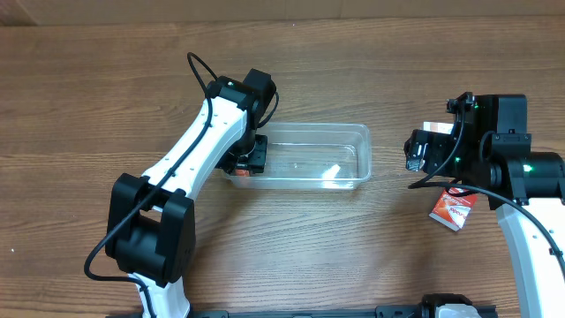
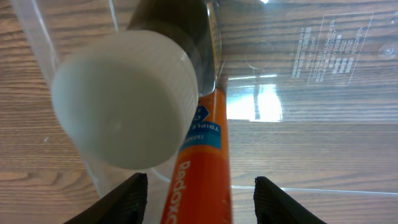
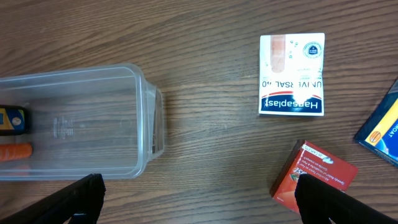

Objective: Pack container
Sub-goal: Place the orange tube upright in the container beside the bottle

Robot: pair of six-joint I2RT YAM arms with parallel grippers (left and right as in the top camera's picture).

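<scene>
The clear plastic container lies mid-table. My left gripper is at its left end, open, its fingers spread either side of an orange tube standing in the container without touching it. A dark bottle with a white cap stands beside the tube. In the right wrist view the container shows the tube and a dark blue item inside. My right gripper is open and empty to the right of the container.
A white Hansaplast box, a red box and a blue box lie on the wooden table right of the container. The red box also shows under the right arm in the overhead view.
</scene>
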